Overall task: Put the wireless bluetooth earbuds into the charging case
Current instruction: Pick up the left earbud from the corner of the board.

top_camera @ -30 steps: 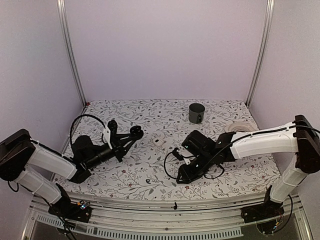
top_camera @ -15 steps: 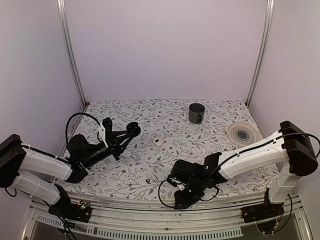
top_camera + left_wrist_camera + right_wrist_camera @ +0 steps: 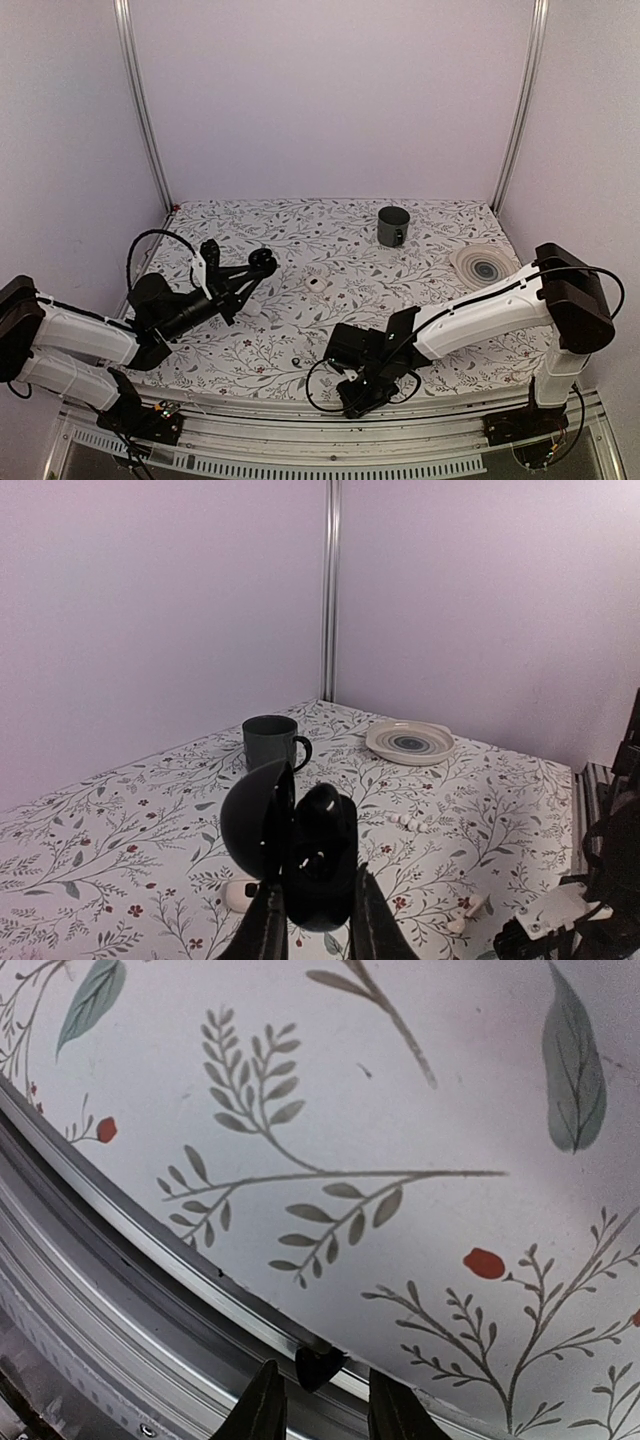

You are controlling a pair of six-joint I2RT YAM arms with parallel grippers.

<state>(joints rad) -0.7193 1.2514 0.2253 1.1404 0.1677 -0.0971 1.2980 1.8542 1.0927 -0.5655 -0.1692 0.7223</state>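
while left pincer grips charging case, right pincer, narrow, has reached table edge.

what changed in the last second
the right pincer swung from mid-table to the near edge and now straddles an earbud there, not gripping it. the left pincer, holding the open charging case, drew back slightly left. mug and plate unmoved.
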